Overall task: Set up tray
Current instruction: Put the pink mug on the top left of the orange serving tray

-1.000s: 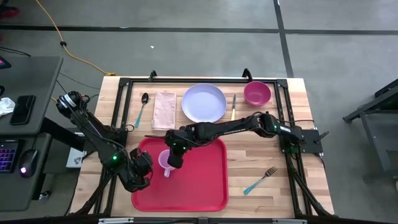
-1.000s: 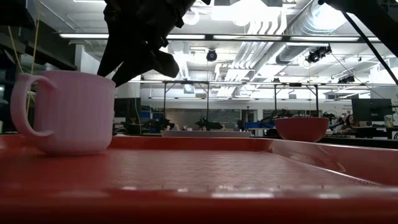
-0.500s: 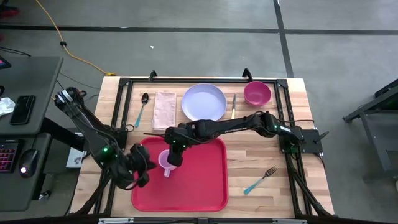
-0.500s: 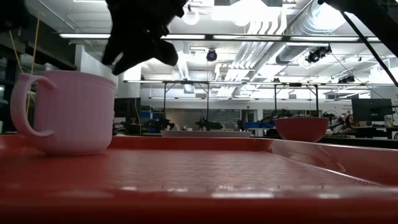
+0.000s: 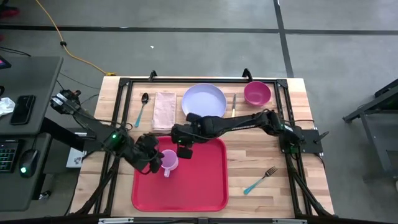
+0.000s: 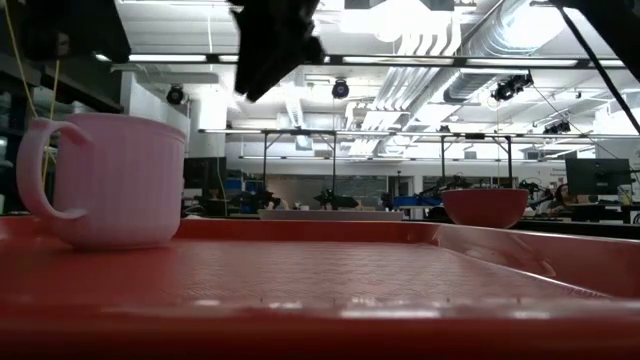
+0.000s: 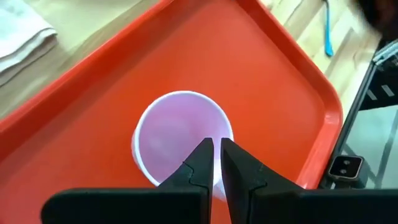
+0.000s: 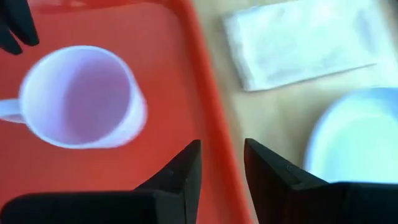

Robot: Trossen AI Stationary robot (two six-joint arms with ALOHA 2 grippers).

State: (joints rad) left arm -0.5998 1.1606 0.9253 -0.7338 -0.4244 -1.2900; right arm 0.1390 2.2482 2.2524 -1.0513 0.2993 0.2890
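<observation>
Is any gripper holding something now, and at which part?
Nothing is held. The mug stands free on the tray; both the left gripper and right gripper are empty.

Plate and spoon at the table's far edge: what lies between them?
High view: a folded beige napkin lies between the teal-handled spoon and the pale plate, apart from both.

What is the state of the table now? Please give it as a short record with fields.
tray: large flat red plastic tray, on the wooden table
on tray: pink plastic mug, upright
left hand: well above the mug's rim
right hand: open, empty, over the tray's far edge
off tray: pale round plate, magenta bowl, folded napkin, teal-handled spoon, knife, teal-handled fork
</observation>
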